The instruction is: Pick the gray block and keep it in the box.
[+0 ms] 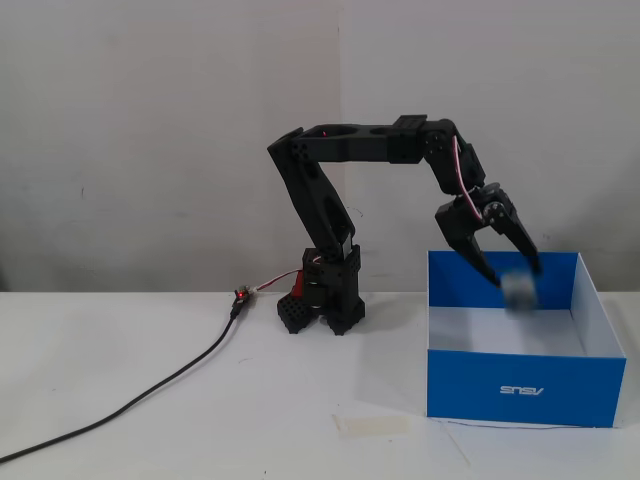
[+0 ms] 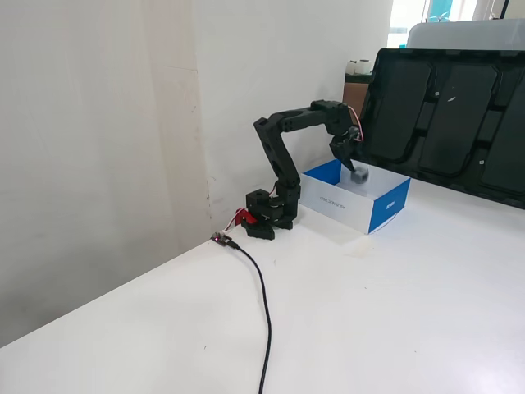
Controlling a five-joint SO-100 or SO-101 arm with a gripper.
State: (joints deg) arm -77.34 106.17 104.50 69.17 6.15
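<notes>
The gray block [image 1: 518, 290] shows as a blurred smear just below my fingertips, in the air inside the blue box [image 1: 480, 385], free of the fingers. My gripper [image 1: 514, 272] points down over the box's back part, and its jaws are spread open. In the other fixed view the gray block [image 2: 362, 174] is a small blur above the white inside of the box [image 2: 385, 207], right under the gripper [image 2: 351, 162]. The arm reaches out level from its base to the box.
The arm's base [image 1: 322, 300] stands left of the box, with a black cable [image 1: 150, 385] running off to the left. A strip of tape [image 1: 372, 424] lies on the table in front. Black trays [image 2: 459, 123] lean behind the box.
</notes>
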